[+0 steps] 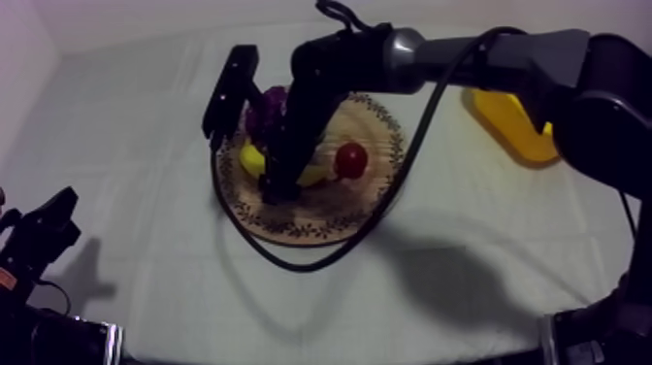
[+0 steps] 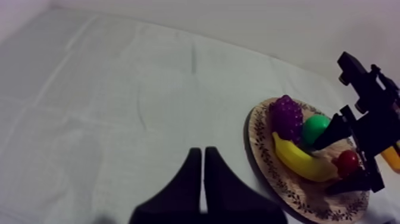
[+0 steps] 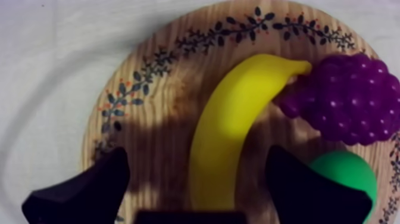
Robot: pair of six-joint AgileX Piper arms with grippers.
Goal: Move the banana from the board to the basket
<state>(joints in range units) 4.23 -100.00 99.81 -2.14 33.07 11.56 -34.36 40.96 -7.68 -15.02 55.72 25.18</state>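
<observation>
The bench [image 1: 136, 136] is covered by a creased grey-white cloth. On the wooden board [image 3: 149, 101] the banana [image 3: 229, 119], smooth, yellow and curved, lies touching the grapes [image 3: 351, 101]. My right gripper [image 3: 199, 184] straddles it, fingers apart, 1 on each side. My left gripper [image 2: 203, 173] rests low, fingers together on nothing.

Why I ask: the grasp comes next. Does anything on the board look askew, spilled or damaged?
Nothing stands out. The banana lies flat on the wooden board, its tip touching the grapes, with the right gripper open astride it. The pear and small red fruit sit on the board too; nothing has spilled.
</observation>
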